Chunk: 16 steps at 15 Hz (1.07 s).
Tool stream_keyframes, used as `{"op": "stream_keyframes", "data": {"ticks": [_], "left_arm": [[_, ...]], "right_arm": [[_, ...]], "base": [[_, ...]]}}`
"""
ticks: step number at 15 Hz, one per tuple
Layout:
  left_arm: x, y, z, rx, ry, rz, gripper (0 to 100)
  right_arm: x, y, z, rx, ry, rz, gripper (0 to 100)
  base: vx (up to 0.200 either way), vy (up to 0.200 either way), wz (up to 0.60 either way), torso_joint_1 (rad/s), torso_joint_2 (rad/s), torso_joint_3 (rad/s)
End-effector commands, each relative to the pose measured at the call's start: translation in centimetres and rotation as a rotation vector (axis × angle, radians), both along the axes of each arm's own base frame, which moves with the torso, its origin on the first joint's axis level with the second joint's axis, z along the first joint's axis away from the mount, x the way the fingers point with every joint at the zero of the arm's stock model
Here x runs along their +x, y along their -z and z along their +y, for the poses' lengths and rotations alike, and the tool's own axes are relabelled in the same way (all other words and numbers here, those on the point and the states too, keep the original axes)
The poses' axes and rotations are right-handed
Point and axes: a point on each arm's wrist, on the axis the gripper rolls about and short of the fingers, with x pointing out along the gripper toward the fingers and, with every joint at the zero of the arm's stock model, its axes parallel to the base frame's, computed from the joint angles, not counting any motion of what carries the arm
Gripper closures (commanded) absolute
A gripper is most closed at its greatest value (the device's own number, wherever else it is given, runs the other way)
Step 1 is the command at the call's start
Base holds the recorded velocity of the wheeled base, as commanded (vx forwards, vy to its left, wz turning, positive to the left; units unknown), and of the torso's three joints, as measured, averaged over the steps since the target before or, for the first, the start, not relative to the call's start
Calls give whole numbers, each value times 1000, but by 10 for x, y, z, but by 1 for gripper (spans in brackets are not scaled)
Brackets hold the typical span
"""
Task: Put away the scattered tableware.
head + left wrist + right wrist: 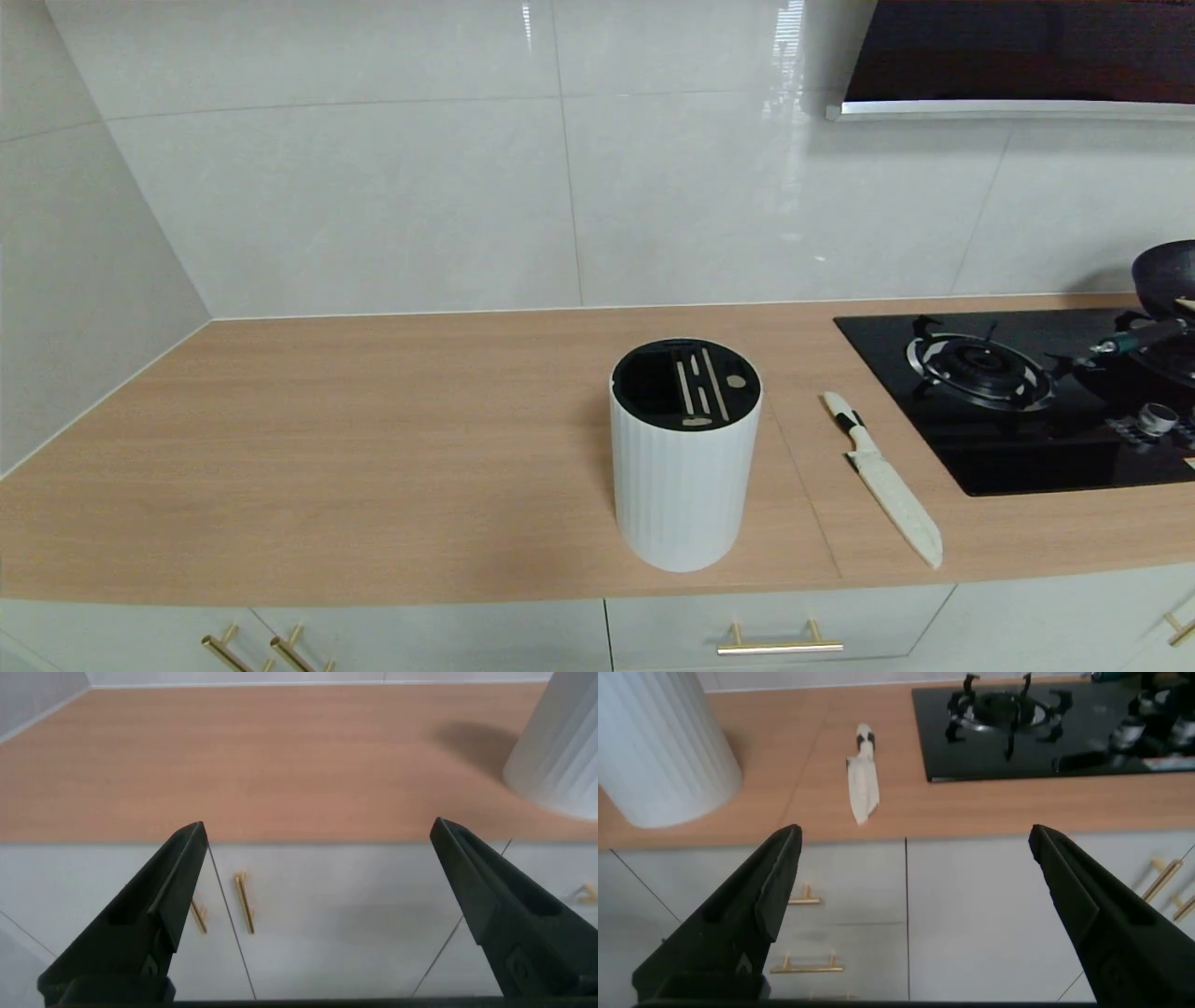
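Risk: knife (882,479) lies flat, tip near worktop (373,448) front edge, btwn holder (684,467) and hob (1018,401); clumsy nudge could slide it off. Narrow slots in holder top: tilted blade may jam or tip holder. Left gripper (317,826) and right gripper (914,831) both spread wide, empty, low before cabinet doors (971,924). Knife: pale speckled blade, cream handle w/ black band, handle toward back.
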Motion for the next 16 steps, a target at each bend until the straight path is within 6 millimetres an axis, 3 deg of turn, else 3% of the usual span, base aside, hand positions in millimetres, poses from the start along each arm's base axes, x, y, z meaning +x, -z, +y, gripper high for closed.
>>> {"op": "stream_keyframes", "data": {"ticks": [1, 9, 16], "left_arm": [[0, 0, 0, -1, -2, 1, 0], [0, 0, 0, -1, -2, 1, 0], [0, 0, 0, -1, -2, 1, 0]], "right_arm": [[0, 0, 0, 1, 0, 1, 0], [0, 0, 0, 1, 0, 1, 0], [0, 0, 0, -2, 2, 1, 0]], "base": [[0, 0, 0, 276, -608, -320], [0, 0, 0, 211, -434, -226], [0, 0, 0, 5, -14, -7]]}}
